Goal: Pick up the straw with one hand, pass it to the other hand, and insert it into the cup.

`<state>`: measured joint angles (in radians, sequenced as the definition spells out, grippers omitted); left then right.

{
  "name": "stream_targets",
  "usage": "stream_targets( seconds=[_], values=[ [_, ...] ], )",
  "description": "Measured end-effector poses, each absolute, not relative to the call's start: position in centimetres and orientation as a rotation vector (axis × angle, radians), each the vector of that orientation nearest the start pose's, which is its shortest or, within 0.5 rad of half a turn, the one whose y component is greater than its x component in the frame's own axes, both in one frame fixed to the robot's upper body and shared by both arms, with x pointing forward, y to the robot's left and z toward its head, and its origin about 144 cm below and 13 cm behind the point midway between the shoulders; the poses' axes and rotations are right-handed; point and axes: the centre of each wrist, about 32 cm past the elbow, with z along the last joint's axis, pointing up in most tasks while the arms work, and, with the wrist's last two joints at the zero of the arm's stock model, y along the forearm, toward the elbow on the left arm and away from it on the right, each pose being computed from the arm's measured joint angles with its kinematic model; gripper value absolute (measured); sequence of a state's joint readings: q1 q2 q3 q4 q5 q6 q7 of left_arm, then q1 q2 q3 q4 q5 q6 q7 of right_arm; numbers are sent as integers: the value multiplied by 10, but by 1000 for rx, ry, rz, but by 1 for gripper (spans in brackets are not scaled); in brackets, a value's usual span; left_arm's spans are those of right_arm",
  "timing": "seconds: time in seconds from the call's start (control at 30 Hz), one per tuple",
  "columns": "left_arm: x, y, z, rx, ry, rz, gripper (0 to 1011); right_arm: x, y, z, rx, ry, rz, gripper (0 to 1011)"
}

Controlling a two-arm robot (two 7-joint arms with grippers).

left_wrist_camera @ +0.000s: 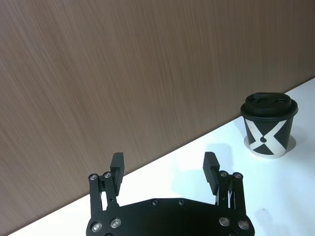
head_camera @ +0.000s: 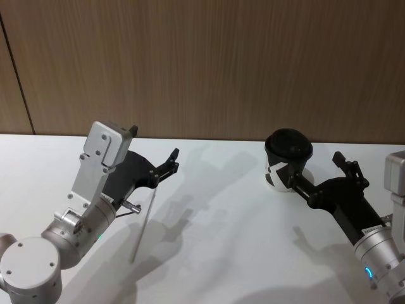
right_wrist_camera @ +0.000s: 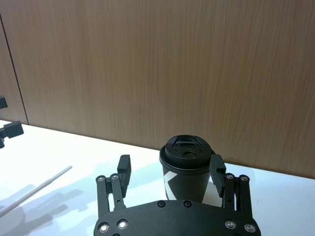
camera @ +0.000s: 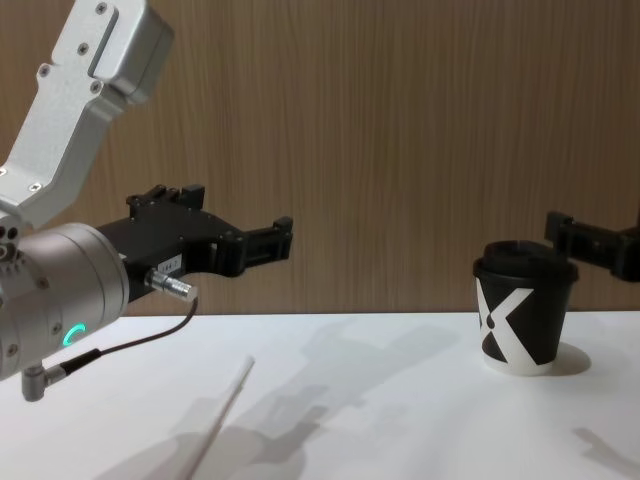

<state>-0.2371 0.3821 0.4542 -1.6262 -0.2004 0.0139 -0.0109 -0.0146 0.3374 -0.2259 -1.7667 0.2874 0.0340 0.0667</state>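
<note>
At head-view lower left, the straw (head_camera: 143, 225) could roll under the open left gripper (head_camera: 173, 161); the open right gripper (head_camera: 314, 169) could topple the cup (head_camera: 286, 151).

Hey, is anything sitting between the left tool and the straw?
Nothing visible. The open left tool hangs above the straw, which lies flat on the table. The cup stands apart, by the right tool.
</note>
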Motion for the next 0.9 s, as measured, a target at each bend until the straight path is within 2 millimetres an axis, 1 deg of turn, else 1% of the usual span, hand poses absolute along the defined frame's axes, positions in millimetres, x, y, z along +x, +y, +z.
stream_targets(
  seconds=[0.9],
  values=[
    [492,198,1204,61,-268,1124,1006,443,-237,1189,26,-75,-1230,1001]
  ],
)
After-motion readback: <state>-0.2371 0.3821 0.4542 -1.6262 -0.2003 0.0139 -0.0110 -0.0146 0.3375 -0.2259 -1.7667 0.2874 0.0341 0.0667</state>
